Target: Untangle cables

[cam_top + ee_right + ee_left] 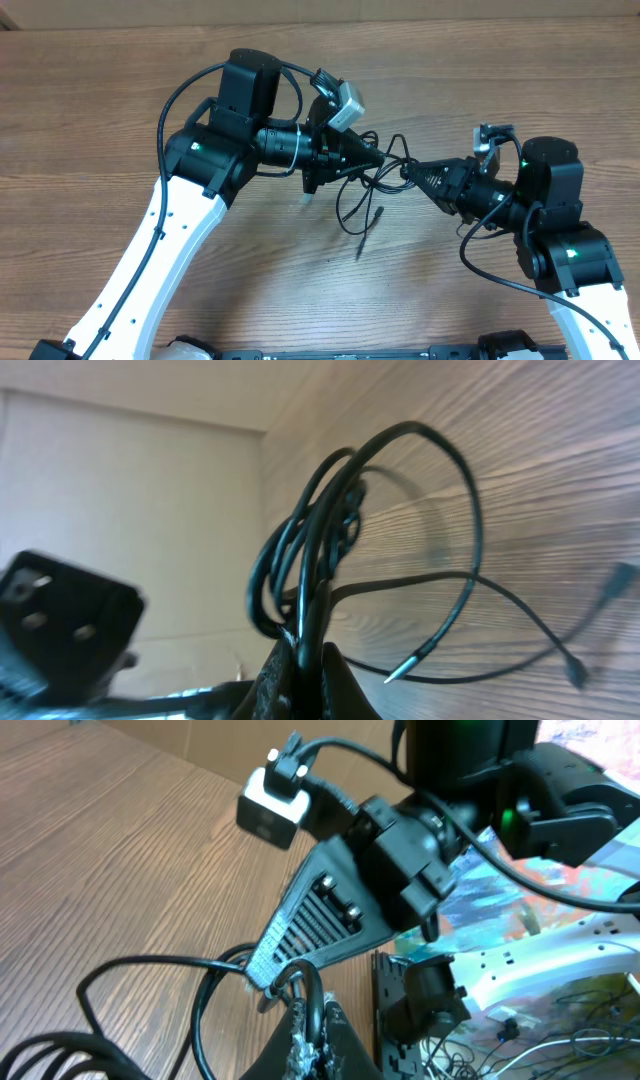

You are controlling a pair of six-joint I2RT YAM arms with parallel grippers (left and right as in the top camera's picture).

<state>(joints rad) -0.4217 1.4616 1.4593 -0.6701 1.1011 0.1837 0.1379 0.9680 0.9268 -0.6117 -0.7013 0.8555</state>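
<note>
Both arms have met nose to nose over the brown wood-grain table (110,110), and the whole business hangs off both the right gripper and the left gripper (375,158), a black, cone-shaped two-finger claw. Its jaws are pressed together on the thin black cables (312,545), pinching the bunch right at its tip. Just beside it, pointing straight at it, is the right gripper (410,172), the same black ribbed wedge. Its jaws are also clamped on the cords, so the knot sits trapped in the short gap between the two tips.

From the two grippers the rest of the cords droop toward the robot's side in loose loops. One small black plug (379,213) hangs in the air a little below the left gripper. A thin silvery plug tip (408,662) dangles free of the bundle in the right wrist view. Several strands run through the pinch together, so I cannot tell how many each claw really has.

To my eye this is the pulling-apart step, with both ends gripped and nothing separated yet. The next move wants the right gripper drawn slowly away from the left gripper while someone watches whether the loops slide or cinch. If they tighten, one claw will need to let go and take a single strand instead.
</note>
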